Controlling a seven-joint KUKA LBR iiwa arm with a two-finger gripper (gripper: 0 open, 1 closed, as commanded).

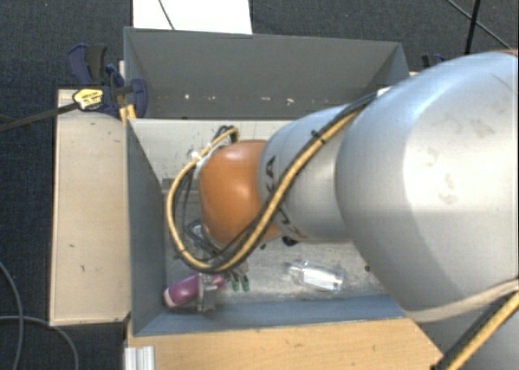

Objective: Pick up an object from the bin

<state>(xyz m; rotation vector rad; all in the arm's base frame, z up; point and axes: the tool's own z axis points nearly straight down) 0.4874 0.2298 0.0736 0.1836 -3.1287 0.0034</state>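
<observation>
**Q:** Where was the gripper?
**A:** The gripper [209, 284], under the orange wrist cover [231, 194], was low in the near-left corner of the grey bin [150, 222]. Whether it was released or clenched could not be told.

**Q:** What lay nearest?
**A:** A purple-pink rounded object [182, 291] was just left of it, by the near wall. Small green pieces [240, 284] were just right, and a clear plastic item [316, 277] farther right.

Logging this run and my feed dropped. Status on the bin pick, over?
Gripper low in the bin's lower-left corner, open or shut unreadable under the arm. Purple-pink object right beside it, hold unconfirmed. Clear plastic piece lies apart, to the right.
</observation>
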